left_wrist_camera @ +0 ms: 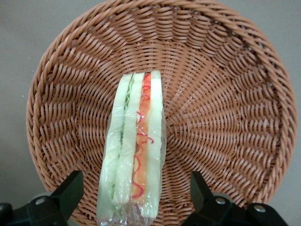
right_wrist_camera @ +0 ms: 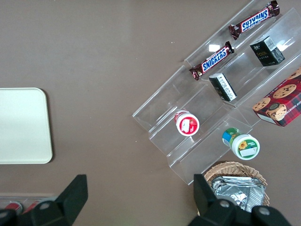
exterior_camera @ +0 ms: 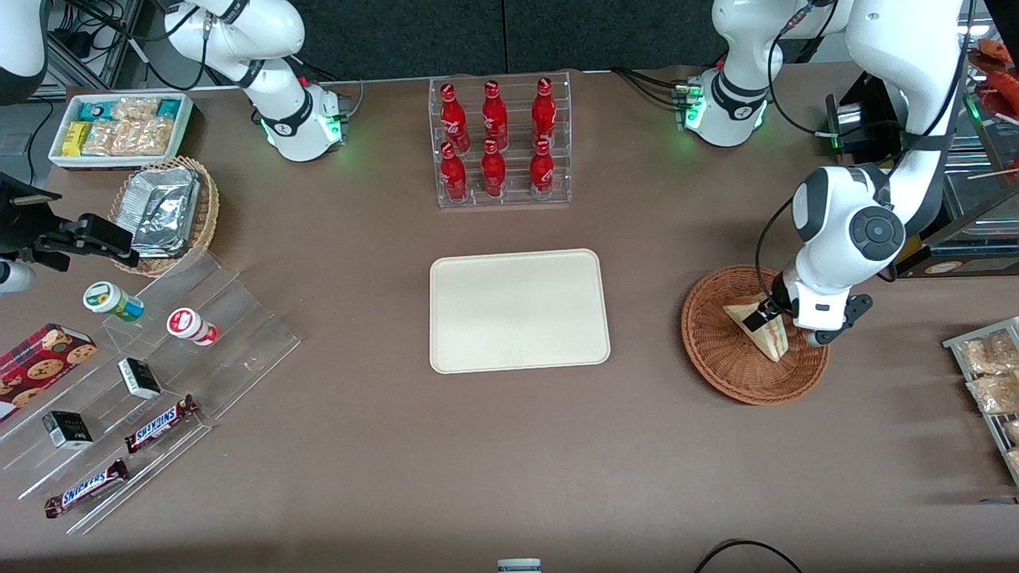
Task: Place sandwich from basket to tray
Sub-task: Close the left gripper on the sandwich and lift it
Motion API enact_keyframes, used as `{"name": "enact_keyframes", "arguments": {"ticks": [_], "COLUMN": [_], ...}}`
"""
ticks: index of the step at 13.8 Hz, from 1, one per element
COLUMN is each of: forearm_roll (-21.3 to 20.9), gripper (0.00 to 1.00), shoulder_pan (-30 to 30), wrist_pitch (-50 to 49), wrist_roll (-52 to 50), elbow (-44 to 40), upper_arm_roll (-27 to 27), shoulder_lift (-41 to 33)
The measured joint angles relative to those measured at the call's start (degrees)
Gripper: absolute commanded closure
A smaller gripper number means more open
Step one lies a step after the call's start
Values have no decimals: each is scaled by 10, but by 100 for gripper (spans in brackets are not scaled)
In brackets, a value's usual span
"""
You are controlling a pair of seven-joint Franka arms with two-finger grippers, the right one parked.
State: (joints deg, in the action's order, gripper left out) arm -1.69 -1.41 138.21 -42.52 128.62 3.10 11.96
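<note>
Even overhead light, soft shadows, sharp focus.

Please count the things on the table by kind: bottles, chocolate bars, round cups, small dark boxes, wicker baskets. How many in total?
Red bottles: 6
Snickers bars: 2
Round cups: 2
Small dark boxes: 2
Wicker baskets: 2, the basket with the sandwich, where the open end effector straddles it, and the foil-pack basket
Total: 14

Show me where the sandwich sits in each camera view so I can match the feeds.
Front view: sandwich lies in the basket, under the gripper.
Left wrist view: sandwich lies in the basket, between the open jaws.
Right wrist view: not in it.
Shared landmark: the basket.
</note>
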Motion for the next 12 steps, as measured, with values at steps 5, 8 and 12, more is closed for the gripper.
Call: {"name": "enact_keyframes", "arguments": {"ticks": [5, 8, 12], "forearm_roll": [0, 0, 0], "gripper": [100, 100, 100], "shoulder_pan": [0, 0, 0], "wrist_pitch": [0, 0, 1], "wrist_roll": [-11, -12, -12], "elbow": [2, 2, 1], "upper_arm_roll": [0, 0, 0], "shoulder_lift": [10, 12, 14]}}
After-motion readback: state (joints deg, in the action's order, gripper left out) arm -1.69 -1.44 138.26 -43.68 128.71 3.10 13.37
